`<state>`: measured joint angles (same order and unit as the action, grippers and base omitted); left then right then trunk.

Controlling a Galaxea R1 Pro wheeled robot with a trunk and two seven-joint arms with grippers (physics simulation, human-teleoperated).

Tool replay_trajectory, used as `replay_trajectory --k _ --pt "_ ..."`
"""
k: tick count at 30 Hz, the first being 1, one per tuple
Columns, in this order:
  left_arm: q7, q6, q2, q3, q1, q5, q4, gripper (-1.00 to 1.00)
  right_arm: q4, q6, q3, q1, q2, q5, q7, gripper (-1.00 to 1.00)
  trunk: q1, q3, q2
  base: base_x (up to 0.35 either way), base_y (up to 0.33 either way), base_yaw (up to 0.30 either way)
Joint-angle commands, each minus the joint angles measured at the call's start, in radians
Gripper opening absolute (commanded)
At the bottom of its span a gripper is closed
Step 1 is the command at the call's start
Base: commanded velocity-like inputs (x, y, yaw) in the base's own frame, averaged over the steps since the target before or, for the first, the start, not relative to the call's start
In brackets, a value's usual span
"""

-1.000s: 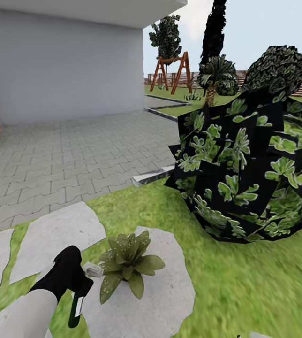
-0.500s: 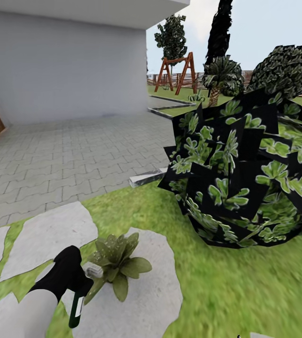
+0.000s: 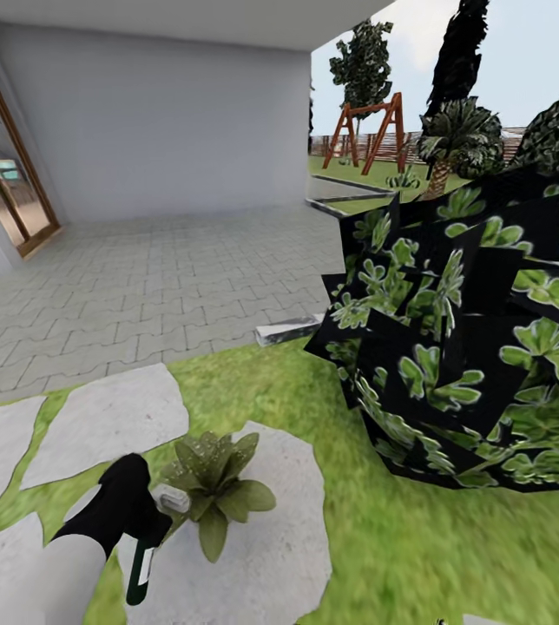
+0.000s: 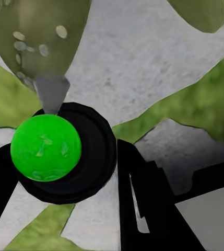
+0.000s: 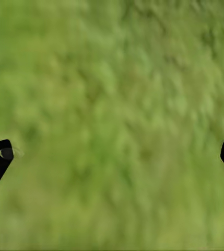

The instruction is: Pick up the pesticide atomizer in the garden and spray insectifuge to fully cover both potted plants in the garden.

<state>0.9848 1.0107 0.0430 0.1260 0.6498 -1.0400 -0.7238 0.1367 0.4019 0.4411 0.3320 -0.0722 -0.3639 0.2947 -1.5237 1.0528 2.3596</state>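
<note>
Pesticide atomizer (image 3: 139,569) hangs upright in the clenched left gripper (image 3: 132,521), long axis vertical, its pale nozzle aimed sideways at the potted plant (image 3: 210,486) just beside it on a stepping stone (image 3: 279,529). Right gripper (image 5: 112,157) spread wide over grass (image 5: 117,78).

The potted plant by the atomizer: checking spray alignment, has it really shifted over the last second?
No. The potted plant sits on the same stepping stone; the camera panned. The left gripper holds the atomizer beside it.

Your head camera looks forward and down over the stepping stones (image 3: 97,417). Your left wrist camera hangs close above those stones (image 4: 143,57); your right faces lawn (image 5: 112,104).
</note>
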Motion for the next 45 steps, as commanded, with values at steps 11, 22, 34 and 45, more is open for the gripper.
replay_trajectory --k 11,22,34,45 --pt "0.006 0.006 0.005 0.003 0.001 -0.009 -0.002 -1.00 -0.002 0.002 0.006 0.001 -0.004 -0.017 0.003 1.00 0.000 0.001 0.000 -0.047 -0.292 0.010" --pt "0.006 0.006 0.007 0.003 0.001 -0.008 -0.002 -1.00 -0.002 0.003 0.007 0.001 -0.002 -0.015 0.003 1.00 0.000 0.001 0.000 0.084 -0.292 0.153" --pt "0.004 0.006 0.011 0.002 -0.002 -0.009 -0.001 -1.00 -0.002 0.003 0.007 0.001 -0.001 -0.015 0.003 1.00 0.000 0.001 0.000 0.044 -0.292 0.278" --pt "-0.013 -0.037 0.079 0.107 -0.055 -0.009 0.011 -1.00 -0.002 0.003 0.007 0.001 -0.001 -0.015 0.003 1.00 0.000 0.001 0.000 0.000 -0.102 0.264"
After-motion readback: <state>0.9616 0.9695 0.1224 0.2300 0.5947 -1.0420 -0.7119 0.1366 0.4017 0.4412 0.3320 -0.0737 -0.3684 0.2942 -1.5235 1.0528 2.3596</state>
